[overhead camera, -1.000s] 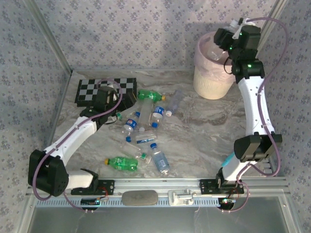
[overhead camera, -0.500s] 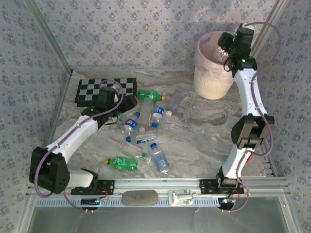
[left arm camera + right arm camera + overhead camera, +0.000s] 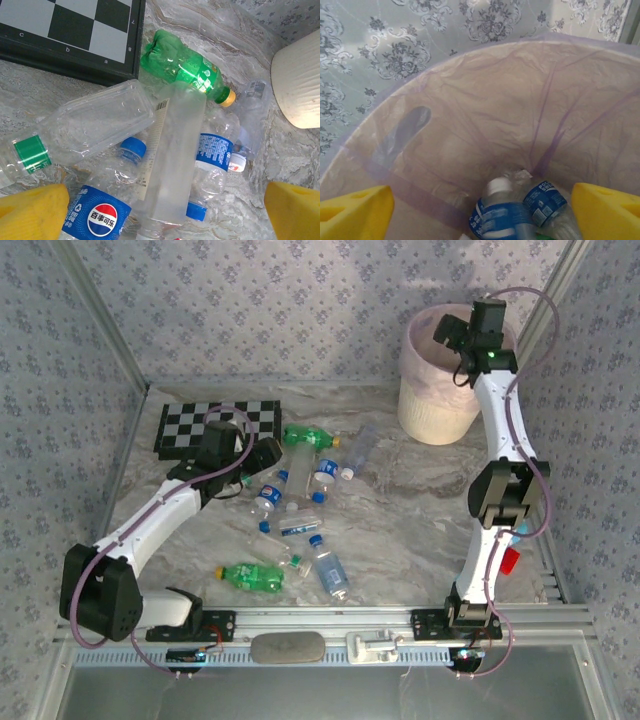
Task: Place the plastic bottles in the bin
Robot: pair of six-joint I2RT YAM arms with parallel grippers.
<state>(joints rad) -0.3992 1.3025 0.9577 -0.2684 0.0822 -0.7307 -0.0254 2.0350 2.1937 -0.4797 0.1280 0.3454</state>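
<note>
A: Hovering over the bin, right gripper spread wide, empty?
B: Yes, left gripper also spread. Clear blue-capped and green plastic bottles scattered left of bin; some inside.

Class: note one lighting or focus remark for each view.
Top external: soft shadow on the wall above the bin. Left wrist: sharp, glare spots on the green bottle. Right wrist: yellow fingertips soft-edged, pink liner evenly lit.
</note>
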